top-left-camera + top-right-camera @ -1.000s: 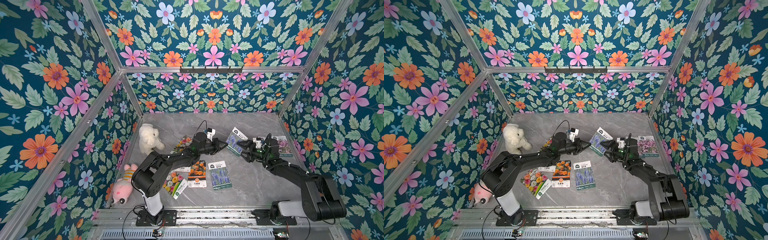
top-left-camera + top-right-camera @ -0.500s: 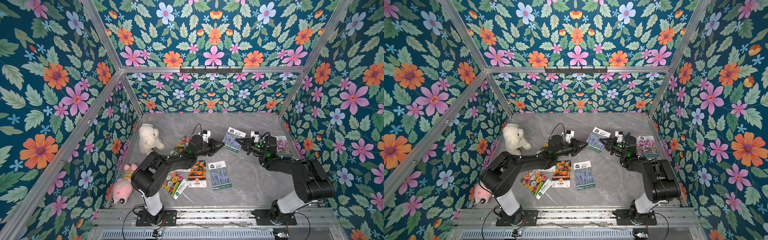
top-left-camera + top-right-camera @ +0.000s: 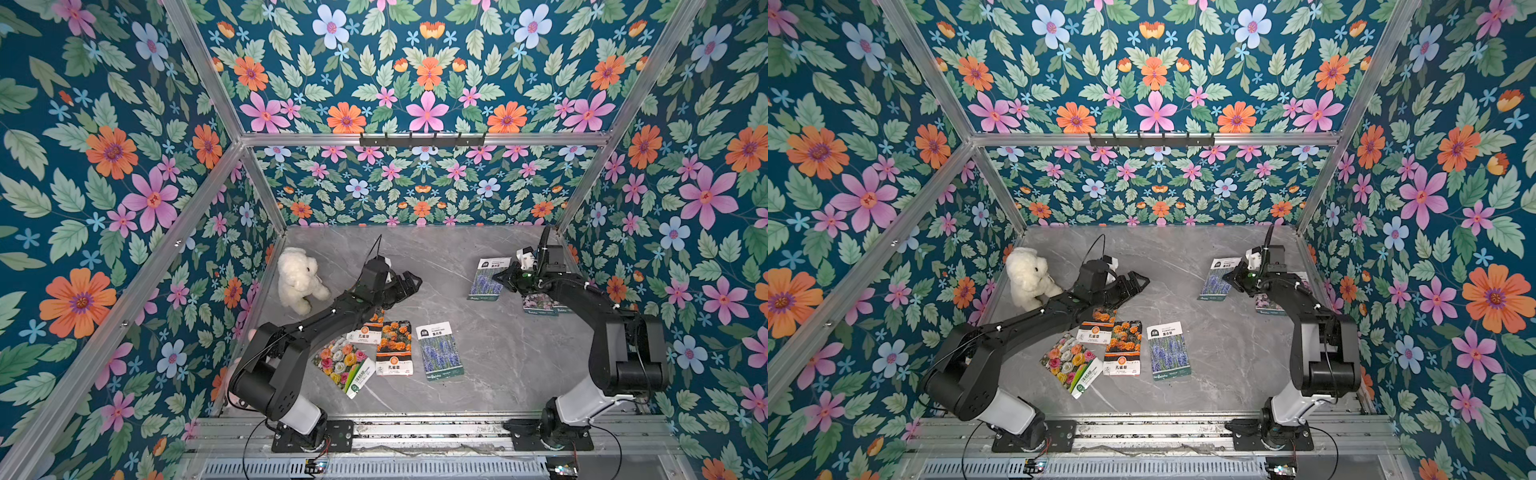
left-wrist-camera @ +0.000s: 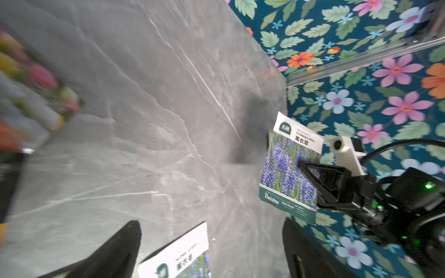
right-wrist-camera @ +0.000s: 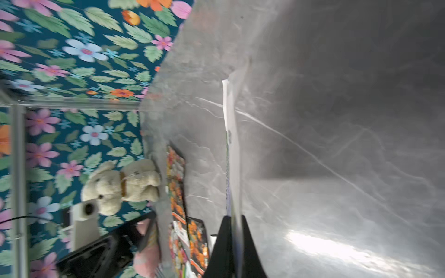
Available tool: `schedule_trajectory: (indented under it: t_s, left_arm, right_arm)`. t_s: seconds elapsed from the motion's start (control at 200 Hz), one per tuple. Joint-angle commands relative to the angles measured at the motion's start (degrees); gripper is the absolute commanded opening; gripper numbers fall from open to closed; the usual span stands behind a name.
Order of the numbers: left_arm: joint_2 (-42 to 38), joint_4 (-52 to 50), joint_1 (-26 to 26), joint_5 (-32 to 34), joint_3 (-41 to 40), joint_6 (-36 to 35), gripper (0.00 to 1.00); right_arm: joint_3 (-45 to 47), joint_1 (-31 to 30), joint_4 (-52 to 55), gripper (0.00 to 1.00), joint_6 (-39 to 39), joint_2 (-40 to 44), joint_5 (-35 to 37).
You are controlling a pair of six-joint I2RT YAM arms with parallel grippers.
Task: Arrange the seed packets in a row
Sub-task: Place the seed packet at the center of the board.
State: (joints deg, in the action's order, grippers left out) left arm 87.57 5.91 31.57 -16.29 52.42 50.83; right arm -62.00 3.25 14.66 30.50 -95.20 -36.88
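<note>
Carrying step: right gripper [image 3: 497,277] fingers clamp the upright lavender packet [image 3: 482,286]; left gripper [image 3: 410,286] fingers apart, empty. Next: lay packet into row.

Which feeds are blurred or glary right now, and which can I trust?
Both top views: sharp, evenly lit. Left wrist: held lavender packet crisp, multicolour packet smeared at the frame edge. Right wrist: soft all over, bright glare on the table, that lavender packet seen edge-on.

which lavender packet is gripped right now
The far lavender packet, pinched in the right gripper; the near lavender packet lies flat, untouched, beside a marigold packet.
</note>
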Motion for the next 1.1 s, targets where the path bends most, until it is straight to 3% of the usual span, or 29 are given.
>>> schedule_trajectory:
  t_s: [0.0,0.18,0.25,0.31,0.44,0.62,0.725,1.095]
  left_arm:
    - [-1.8,-11.8,-1.0,8.2,1.7,-8.6,0.99]
    - [-3.8,-14.1,-2.3,9.5,2.7,-10.2,0.99]
    - [-4.1,-14.6,-2.4,9.4,2.9,-10.3,0.99]
    - [-4.2,-15.2,-2.6,9.8,3.1,-10.4,0.99]
    - [-5.0,-16.6,-2.9,11.2,3.0,-10.5,1.0]
    - [-6.1,-16.9,-3.7,12.2,2.5,-10.5,1.0]
    - [-6.1,-17.1,-3.9,12.2,2.4,-10.5,0.99]
    - [-5.9,-17.0,-4.1,11.6,2.3,-10.5,0.99]
  right_arm:
    - [-3.8,0.4,16.3,0.0,-13.8,-4.1,3.5]
    - [-9.5,0.5,21.3,0.03,-17.3,-9.9,9.1]
    - [-11.7,0.5,23.1,0.19,-17.0,-11.6,14.9]
    - [-13.6,0.5,25.1,0.43,-15.8,-12.3,20.9]
    - [-15.0,-0.2,27.5,0.62,-14.2,-10.8,26.7]
    - [-11.5,-5.8,28.4,0.85,-10.6,-6.2,37.9]
    - [-9.4,-10.0,28.0,0.87,-7.6,-5.6,41.8]
    - [-9.9,-14.8,25.3,0.79,-3.7,-11.1,37.5]
